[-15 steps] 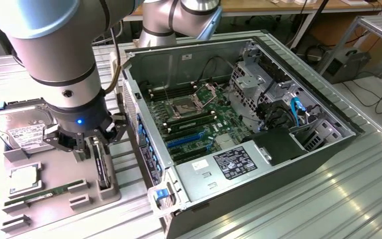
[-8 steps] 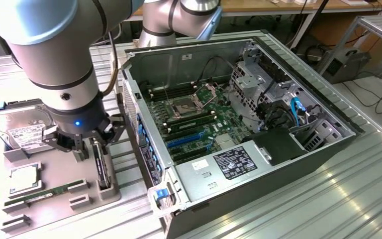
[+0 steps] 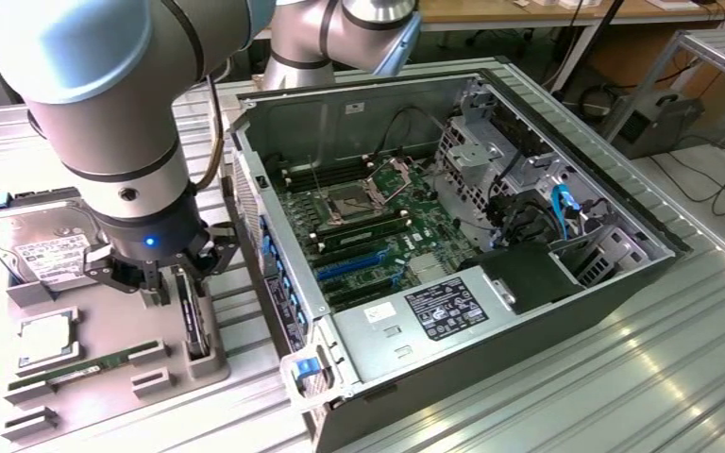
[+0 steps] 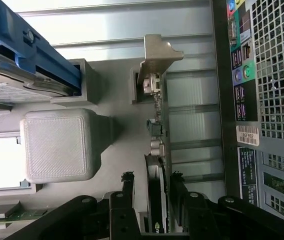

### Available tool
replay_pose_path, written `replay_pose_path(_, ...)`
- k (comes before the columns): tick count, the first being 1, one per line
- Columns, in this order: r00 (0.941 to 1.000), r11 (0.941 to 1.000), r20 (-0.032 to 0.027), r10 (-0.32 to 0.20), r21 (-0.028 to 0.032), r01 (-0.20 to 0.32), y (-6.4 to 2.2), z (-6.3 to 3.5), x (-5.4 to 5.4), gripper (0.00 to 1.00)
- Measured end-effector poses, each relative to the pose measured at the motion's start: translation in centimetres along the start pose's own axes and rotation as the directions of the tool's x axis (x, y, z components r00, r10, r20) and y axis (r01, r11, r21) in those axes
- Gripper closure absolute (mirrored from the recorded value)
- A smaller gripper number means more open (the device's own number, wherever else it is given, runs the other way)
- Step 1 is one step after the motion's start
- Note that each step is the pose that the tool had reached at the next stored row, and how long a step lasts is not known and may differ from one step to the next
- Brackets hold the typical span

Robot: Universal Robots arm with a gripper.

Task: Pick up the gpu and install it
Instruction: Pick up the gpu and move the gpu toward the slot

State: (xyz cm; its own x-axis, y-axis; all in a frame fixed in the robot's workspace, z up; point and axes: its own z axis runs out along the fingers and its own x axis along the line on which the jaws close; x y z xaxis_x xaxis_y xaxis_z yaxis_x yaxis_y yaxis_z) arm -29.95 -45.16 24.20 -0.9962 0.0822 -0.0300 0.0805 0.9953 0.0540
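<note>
**Item: gpu (image 3: 193, 326) (image 4: 156, 131).** It stands on its long edge in a slot of the grey tray (image 3: 110, 316) (image 4: 117, 100). Its long axis runs along the tray, parallel to the near wall of the case (image 3: 463, 377) (image 4: 277, 75). In the wrist view we see it edge-on, with the silvery bracket (image 4: 154, 55) at the end far from the fingers (image 4: 127, 184).

**Pincer (image 3: 171, 288) (image 4: 152, 181).** It sits directly over the gpu at the end away from the bracket, with one finger on each flat face, so the jaw line crosses the card's thickness. The jaws stand narrow but parted. We see a slit of tray between one finger and the card, and the other finger is close against it or just beside it. We judge that nothing is gripped yet and that the card is seated in its slot.

**Neighbours on the tray.** A hard drive (image 3: 42, 247) sits at the end nearest the arm's base. A memory stick (image 3: 79, 371) lies on the side away from the case. Both are apart from the gpu.

**Beyond.** The case lies open on the ribbed metal tabletop (image 3: 640, 377), just beside the tray, on the exterior view's right.
</note>
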Motion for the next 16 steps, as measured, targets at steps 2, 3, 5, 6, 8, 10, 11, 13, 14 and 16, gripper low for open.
replay_pose_path(2,1.0,1.0,0.0001,0.0,-0.0001,0.0,0.0,0.01,0.0,0.58)
replay_pose_path(3,1.0,1.0,0.0002,0.0,-0.0002,0.0,0.0,0.02,0.0,0.59)
replay_pose_path(5,1.0,1.0,0.0002,0.0,-0.0003,0.0,0.0,0.02,0.0,0.66)
replay_pose_path(6,1.0,1.0,0.0002,0.0,-0.0003,0.0,0.0,0.02,0.0,0.66)
replay_pose_path(8,1.0,1.0,0.0002,0.0,-0.0001,0.0,0.0,0.02,0.0,0.68)
replay_pose_path(10,1.0,1.0,0.0002,-0.001,-0.0002,0.001,0.0,0.02,0.0,0.74)
replay_pose_path(11,1.0,1.0,0.0,-0.003,-0.0003,0.003,0.0,0.02,0.0,0.74)
replay_pose_path(13,0.9999,0.9999,-0.0004,-0.015,-0.0009,0.015,0.01,-0.18,0.0,0.74)
replay_pose_path(14,0.9998,0.9998,-0.0008,-0.02,-0.0011,0.02,0.02,-0.38,-0.01,0.74)
replay_pose_path(16,0.9994,0.9994,-0.0016,-0.034,-0.0017,0.034,0.05,-0.96,-0.05,0.74)
